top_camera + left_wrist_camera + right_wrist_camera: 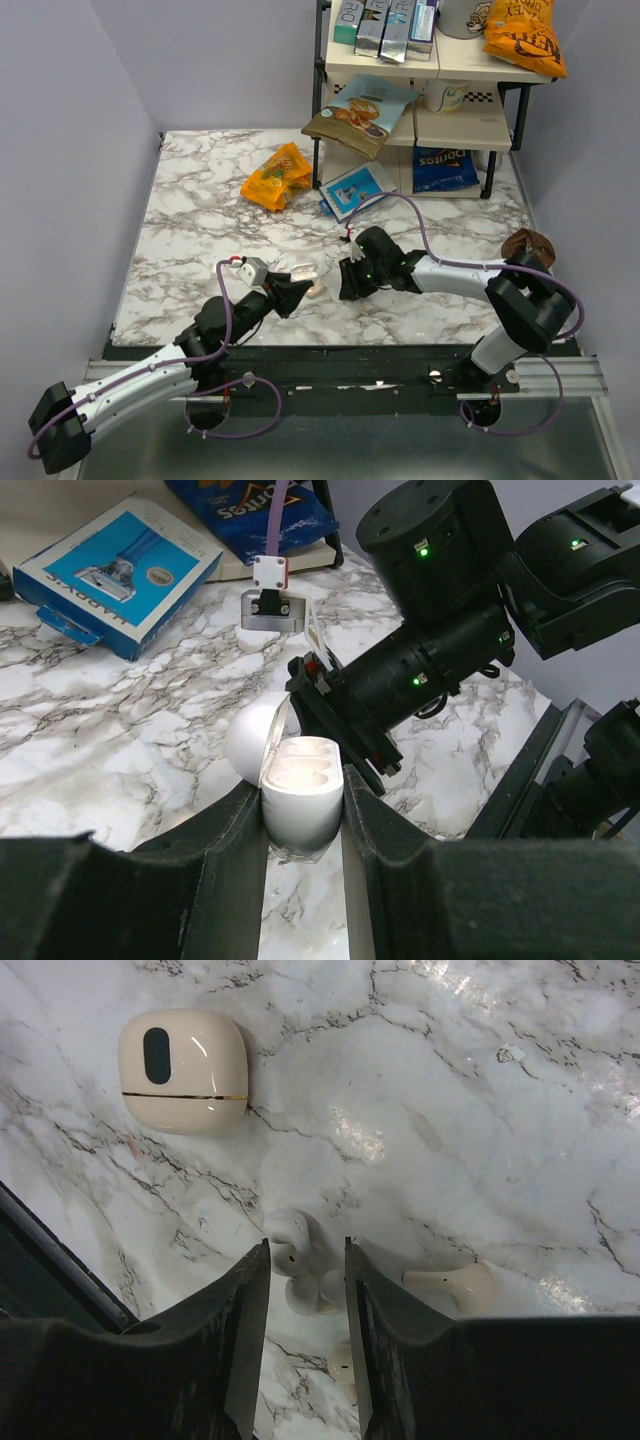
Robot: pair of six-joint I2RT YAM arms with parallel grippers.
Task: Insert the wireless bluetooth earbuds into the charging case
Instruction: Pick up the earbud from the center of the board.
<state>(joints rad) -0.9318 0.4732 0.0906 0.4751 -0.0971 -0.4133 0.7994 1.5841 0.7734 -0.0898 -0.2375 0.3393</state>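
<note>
My left gripper [303, 810] is shut on an open white charging case [303, 800] and holds it upright just above the marble. The lid [255, 738] hangs to the left and both wells look empty. In the top view that gripper [298, 290] faces the right gripper [347, 283], close together at the table's near middle. My right gripper [307, 1255] points down, open, its fingers on either side of white earbuds [292, 1242] lying on the marble. A cream earbud [455, 1285] lies just right of the fingers. A closed cream-beige case [183, 1070] lies beyond, to the left.
A blue razor box [355, 190] and an orange snack bag [277, 176] lie at the back of the table. A shelf [420, 110] with snack bags stands at the back right. A brown disc [530, 245] sits at the right edge.
</note>
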